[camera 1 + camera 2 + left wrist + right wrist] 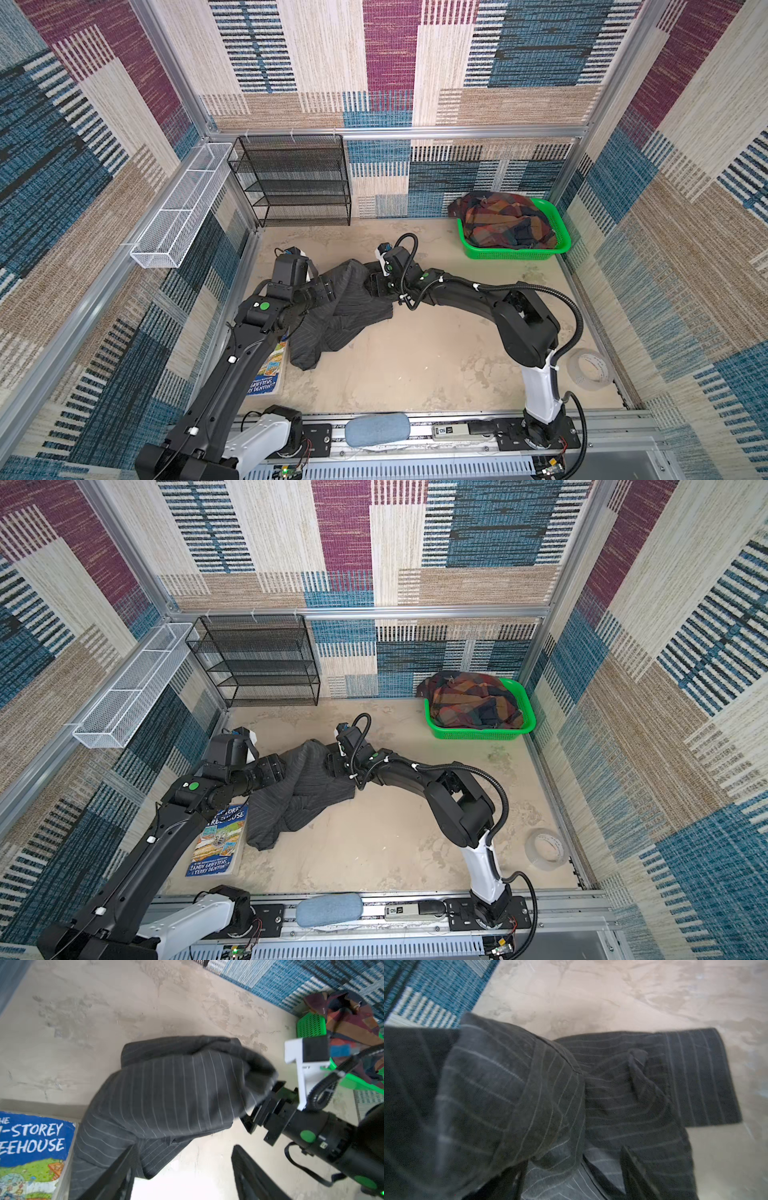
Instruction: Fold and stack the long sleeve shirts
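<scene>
Your grey shirt (345, 311) lies crumpled on the worktop (436, 365), unfolded; the plaid shirt (503, 226) sits in its basket (515, 252). Left gripper (184, 1147) and right gripper (574, 1157): jaws apart.

Two black arms (461, 293), white base links (538, 386), green dot markings (264, 306) (ribbed black cables (575, 316)).

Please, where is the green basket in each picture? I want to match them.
Top view: green basket in the far right corner of the table.
Top view: green basket in the same far right corner.
Left wrist: green basket near the frame edge, holding the plaid shirt.
Right wrist: not in it.
Shared landmark: the pinstriped shirt, in all four.
</scene>
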### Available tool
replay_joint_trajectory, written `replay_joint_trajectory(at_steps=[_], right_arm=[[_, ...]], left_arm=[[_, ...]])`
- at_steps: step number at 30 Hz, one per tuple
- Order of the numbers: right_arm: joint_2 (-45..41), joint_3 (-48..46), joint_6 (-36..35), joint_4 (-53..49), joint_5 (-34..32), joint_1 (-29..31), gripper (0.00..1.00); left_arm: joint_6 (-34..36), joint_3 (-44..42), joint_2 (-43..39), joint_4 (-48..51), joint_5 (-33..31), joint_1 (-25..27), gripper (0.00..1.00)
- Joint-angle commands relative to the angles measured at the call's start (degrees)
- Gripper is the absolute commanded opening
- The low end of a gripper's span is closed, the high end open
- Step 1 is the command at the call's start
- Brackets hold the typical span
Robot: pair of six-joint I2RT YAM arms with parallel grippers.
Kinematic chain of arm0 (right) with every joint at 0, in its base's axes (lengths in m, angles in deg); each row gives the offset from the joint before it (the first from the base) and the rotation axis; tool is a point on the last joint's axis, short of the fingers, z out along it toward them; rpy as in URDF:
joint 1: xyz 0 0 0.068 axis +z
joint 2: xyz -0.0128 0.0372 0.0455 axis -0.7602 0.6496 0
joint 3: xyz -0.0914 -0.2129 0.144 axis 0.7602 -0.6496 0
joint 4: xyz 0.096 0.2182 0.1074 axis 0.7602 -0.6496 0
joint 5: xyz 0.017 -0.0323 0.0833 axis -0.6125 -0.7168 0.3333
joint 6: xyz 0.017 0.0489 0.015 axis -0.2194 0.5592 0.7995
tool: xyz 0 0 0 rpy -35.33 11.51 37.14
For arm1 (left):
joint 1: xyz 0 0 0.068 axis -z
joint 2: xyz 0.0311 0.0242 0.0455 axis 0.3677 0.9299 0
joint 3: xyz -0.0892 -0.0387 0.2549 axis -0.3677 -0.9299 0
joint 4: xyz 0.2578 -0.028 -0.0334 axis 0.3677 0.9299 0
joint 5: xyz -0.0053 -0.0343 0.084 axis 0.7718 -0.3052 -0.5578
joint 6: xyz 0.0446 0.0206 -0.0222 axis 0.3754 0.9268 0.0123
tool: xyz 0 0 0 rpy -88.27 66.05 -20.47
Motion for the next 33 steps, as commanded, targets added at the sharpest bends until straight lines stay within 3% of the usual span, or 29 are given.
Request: replay_joint_trajectory(at_steps=[1, 5, 10, 13, 15, 23, 27, 33], right_arm=[[2.86, 4.24, -2.29, 2.58, 5.08, 0.08, 0.62], [6.08, 11.86, -4.67, 2.19, 8.59, 0.07, 0.41], [14.46, 28.85, -7.11, -4.62, 8.72, 0.04, 0.42], [21.98, 43.27, -6.12, -14.67, 5.60, -0.41, 0.47], [23.32, 46.70, -4.49, -19.08, 2.33, -0.43, 0.51], [-1.97, 10.11, 5.92, -3.25, -3.25, 1.72, 0.61], [-7.38, 2.29, 10.92, -0.65, -2.46, 4.70, 0.61], [-7.28, -3.55, 19.93, 7.02, -0.90, 7.71, 0.60]], left_arm=[[-2.78, -1.80, 0.30, 0.13, 2.65, -0.07, 0.74], [-2.78, -3.01, 1.20, -0.84, 4.21, 0.02, 0.74], [-1.52, -2.59, 4.21, -3.73, 2.26, -0.02, 0.75], [-1.02, -0.56, 7.83, -4.41, -0.02, -0.07, 0.75], [-1.26, 0.40, 9.45, -4.73, -2.12, -0.22, 0.73], [-0.64, 1.90, 6.51, -4.50, -5.01, -1.90, 0.72], [-0.50, 2.34, 4.23, -3.10, -4.88, -2.87, 0.72], [-1.42, 0.69, 0.98, -2.96, -3.94, -3.39, 0.72]])
